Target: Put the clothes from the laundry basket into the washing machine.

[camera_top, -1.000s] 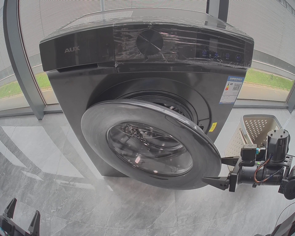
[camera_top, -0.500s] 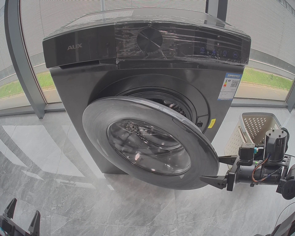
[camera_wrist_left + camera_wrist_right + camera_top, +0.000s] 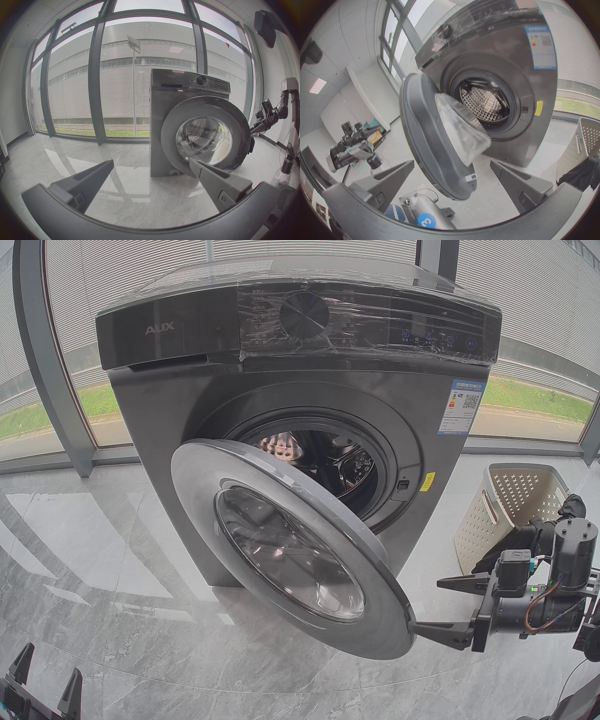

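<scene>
Washing machine: the dark grey front-loader point(image 3: 300, 390) stands square ahead on the floor, with clear film wrapped over its control panel point(image 3: 369, 321).
Door: the round door point(image 3: 281, 540) hangs open, hinged on the robot's left, its glass bowl bulging toward the opening. Its free edge swings out toward the right arm.
Drum: the opening is exposed and the perforated steel drum point(image 3: 484, 103) shows inside. It looks empty.
Laundry basket: the pale perforated laundry basket point(image 3: 494, 509) sits on the floor just beside the machine's right flank, near the right arm.
Clothes: and here's the load, 1 dark garment point(image 3: 531, 537) draped over the basket's near rim, partly hidden behind the right arm. It is in the basket, not the machine.
Right gripper: the right gripper point(image 3: 428, 605) is level with the door's lower free edge. Its 2 fingers are spread wide with open space between them. The lower fingertip meets the rim in the head view, but the fingers clamp nothing.
Left gripper: the left gripper point(image 3: 47, 671) is down low at the robot's left, well apart from the machine, fingers parted with nothing in them.
Floor: glossy grey marbled tile point(image 3: 156, 627), with tall windows point(image 3: 72, 78) behind.
</scene>
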You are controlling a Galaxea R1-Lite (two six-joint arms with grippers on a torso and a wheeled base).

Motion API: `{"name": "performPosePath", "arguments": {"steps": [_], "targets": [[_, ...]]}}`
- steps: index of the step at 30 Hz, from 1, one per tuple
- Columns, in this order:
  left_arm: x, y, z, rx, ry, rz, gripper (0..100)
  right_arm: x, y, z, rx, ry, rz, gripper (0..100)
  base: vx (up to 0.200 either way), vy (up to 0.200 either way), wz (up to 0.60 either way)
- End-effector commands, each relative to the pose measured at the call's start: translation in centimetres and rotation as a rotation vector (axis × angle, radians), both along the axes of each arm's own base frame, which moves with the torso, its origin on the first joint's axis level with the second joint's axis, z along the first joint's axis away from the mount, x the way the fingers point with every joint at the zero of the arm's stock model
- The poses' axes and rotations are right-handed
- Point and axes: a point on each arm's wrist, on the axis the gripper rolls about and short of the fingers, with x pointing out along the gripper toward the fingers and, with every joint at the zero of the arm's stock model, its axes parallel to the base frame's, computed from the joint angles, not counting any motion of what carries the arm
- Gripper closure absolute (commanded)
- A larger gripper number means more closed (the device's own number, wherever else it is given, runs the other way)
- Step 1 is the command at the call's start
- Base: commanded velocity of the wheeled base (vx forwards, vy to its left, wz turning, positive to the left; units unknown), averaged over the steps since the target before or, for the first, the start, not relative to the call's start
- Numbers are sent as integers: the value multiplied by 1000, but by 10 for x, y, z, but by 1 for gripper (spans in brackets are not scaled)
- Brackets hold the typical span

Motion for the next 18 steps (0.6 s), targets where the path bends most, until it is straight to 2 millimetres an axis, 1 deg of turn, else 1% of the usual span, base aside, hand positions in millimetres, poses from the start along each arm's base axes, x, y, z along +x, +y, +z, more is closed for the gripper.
{"name": "performPosePath", "arguments": {"steps": [1, 5, 9, 10, 14, 18], "targets": [[0, 0, -5, -1, -1, 0, 0, -14, -8, 30, 111, -81, -14, 0, 0, 0, 0], [0, 0, -5, -1, -1, 0, 0, -15, -8, 37, 171, -55, -29, 0, 0, 0, 0], [0, 0, -5, -1, -1, 0, 0, -5, -9, 38, 177, -39, -71, 0, 0, 0, 0], [0, 0, -5, -1, -1, 0, 0, 7, -10, 34, 163, -23, -107, 0, 0, 0, 0], [0, 0, -5, -1, -1, 0, 0, 35, -12, 22, 122, 16, -206, 0, 0, 0, 0], [0, 0, -5, -1, -1, 0, 0, 49, -8, 12, 89, 48, -262, 0, 0, 0, 0]]}}
